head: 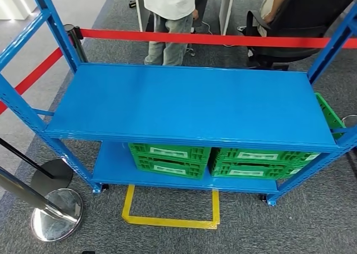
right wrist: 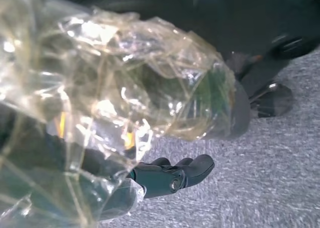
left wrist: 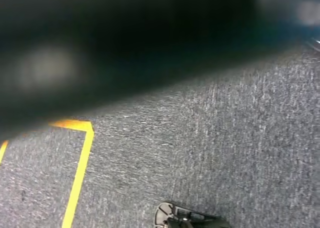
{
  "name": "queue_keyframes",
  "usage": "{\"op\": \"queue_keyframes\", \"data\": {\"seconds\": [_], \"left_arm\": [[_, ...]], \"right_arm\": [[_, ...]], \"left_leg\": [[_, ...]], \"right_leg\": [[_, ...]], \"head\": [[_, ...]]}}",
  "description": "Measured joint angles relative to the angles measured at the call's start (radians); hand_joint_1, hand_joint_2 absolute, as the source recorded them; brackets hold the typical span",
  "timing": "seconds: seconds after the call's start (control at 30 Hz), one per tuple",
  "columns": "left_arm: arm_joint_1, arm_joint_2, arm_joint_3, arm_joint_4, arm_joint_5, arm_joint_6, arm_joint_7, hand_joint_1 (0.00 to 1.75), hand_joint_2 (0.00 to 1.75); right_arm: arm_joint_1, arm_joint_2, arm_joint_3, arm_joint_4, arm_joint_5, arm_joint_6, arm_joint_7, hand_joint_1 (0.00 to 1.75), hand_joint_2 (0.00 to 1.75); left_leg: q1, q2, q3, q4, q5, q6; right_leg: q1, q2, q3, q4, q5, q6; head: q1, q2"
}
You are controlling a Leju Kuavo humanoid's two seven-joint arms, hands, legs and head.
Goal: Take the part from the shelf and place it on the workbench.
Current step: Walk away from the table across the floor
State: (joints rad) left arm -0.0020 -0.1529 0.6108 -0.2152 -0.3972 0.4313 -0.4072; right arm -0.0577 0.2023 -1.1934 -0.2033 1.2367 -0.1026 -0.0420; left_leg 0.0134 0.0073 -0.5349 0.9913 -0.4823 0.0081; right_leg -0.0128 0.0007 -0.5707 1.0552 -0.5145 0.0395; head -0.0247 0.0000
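Note:
In the right wrist view my right hand (right wrist: 166,177) holds a crinkled clear plastic bag (right wrist: 113,87). Something dark with green and orange patches shows through the film, too blurred to make out. Dark fingers (right wrist: 196,167) stick out from under the bag, above grey carpet. The head view looks down on the blue shelf (head: 193,103), whose top board is bare. Two stacks of green crates (head: 168,159) (head: 252,163) stand side by side on its lower board.
Another green crate (head: 330,114) stands beyond the shelf's right end. A yellow tape outline (head: 168,220) marks the carpet before the shelf, also as yellow tape (left wrist: 81,163). Chrome stanchion bases (head: 57,215) stand at left. A red belt (head: 210,39) runs behind, with a standing person (head: 170,19) and a seated person (head: 294,14).

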Motion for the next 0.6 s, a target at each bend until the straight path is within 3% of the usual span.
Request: {"op": "queue_keyframes", "data": {"seconds": [0.03, 0.17, 0.23, 0.3, 0.33, 0.37, 0.4, 0.5, 0.53, 0.6], "left_arm": [[-0.001, 0.0, 0.0, 0.0, -0.002, -0.001, -0.004, 0.0, 1.75], [-0.003, -0.001, 0.001, 0.0, -0.023, -0.009, -0.029, 0.0, 1.75], [-0.003, 0.0, 0.001, 0.0, -0.029, -0.009, -0.035, 0.0, 1.75], [-0.003, 0.0, 0.001, 0.0, -0.033, -0.009, -0.036, 0.0, 1.75], [-0.002, 0.0, 0.001, 0.0, -0.035, -0.008, -0.036, 0.0, 1.75], [-0.002, 0.0, 0.001, 0.0, -0.035, -0.008, -0.036, 0.0, 1.75], [-0.002, 0.0, 0.001, 0.0, -0.036, -0.008, -0.036, 0.0, 1.75], [-0.002, 0.003, 0.001, 0.0, -0.037, -0.006, -0.036, 0.0, 1.75], [-0.003, 0.003, 0.001, 0.0, -0.037, -0.006, -0.036, 0.0, 1.75], [-0.002, 0.004, -0.001, 0.0, -0.035, -0.009, -0.035, 0.0, 1.75]], "right_arm": [[-0.002, 0.0, 0.0, 0.0, 0.001, -0.003, 0.0, 0.0, 0.0], [-0.003, 0.0, 0.0, 0.0, 0.013, -0.022, 0.001, 0.0, 1.75], [-0.005, 0.0, 0.001, 0.0, 0.02, -0.03, 0.007, 0.0, 1.75], [-0.006, 0.0, 0.001, 0.0, 0.024, -0.034, 0.017, 0.0, 1.75], [-0.006, 0.0, 0.001, 0.0, 0.025, -0.035, 0.021, 0.0, 1.75], [-0.005, 0.0, 0.001, 0.0, 0.026, -0.035, 0.024, 0.0, 1.75], [-0.005, 0.0, 0.001, 0.0, 0.027, -0.036, 0.026, 0.0, 1.75], [-0.007, 0.002, 0.001, 0.0, 0.028, -0.038, 0.027, 0.0, 1.75], [-0.008, 0.002, 0.001, 0.0, 0.027, -0.037, 0.026, 0.0, 1.75], [-0.007, 0.003, 0.008, 0.0, 0.015, -0.03, 0.024, 0.0, 1.75]], "left_leg": [[-0.002, 0.001, 0.001, 0.001, -0.001, -0.005], [0.0, 0.001, -0.002, 0.012, -0.009, -0.028], [0.002, -0.001, -0.029, 0.077, -0.053, -0.036], [0.002, -0.002, -0.089, 0.207, -0.117, -0.041], [0.003, -0.002, -0.115, 0.261, -0.134, -0.042], [0.003, -0.002, -0.129, 0.286, -0.132, -0.041], [0.002, -0.002, -0.125, 0.273, -0.11, -0.039], [-0.001, -0.003, -0.047, 0.095, -0.008, -0.022], [-0.003, -0.004, -0.027, 0.049, 0.006, -0.017], [-0.006, -0.004, -0.016, 0.017, 0.003, -0.011]], "right_leg": [[0.001, -0.002, 0.023, -0.039, 0.008, -0.005], [0.004, -0.002, 0.035, -0.056, 0.013, -0.029], [0.001, -0.002, 0.037, -0.06, 0.017, -0.041], [0.003, -0.002, 0.037, -0.06, 0.015, -0.047], [0.004, -0.002, 0.037, -0.06, 0.015, -0.048], [0.006, -0.001, 0.038, -0.06, 0.014, -0.049], [0.007, 0.001, 0.04, -0.059, 0.014, -0.049], [0.012, 0.006, 0.047, -0.058, 0.009, -0.045], [0.014, 0.006, 0.046, -0.056, 0.007, -0.042], [0.017, 0.005, 0.041, -0.054, 0.005, -0.033]], "head": [[-0.001, 0.0], [-0.005, 0.0], [-0.009, 0.0], [-0.012, 0.0], [-0.011, 0.0], [-0.011, 0.0], [-0.011, 0.0], [-0.011, 0.0], [-0.011, 0.0], [-0.01, 0.0]]}}
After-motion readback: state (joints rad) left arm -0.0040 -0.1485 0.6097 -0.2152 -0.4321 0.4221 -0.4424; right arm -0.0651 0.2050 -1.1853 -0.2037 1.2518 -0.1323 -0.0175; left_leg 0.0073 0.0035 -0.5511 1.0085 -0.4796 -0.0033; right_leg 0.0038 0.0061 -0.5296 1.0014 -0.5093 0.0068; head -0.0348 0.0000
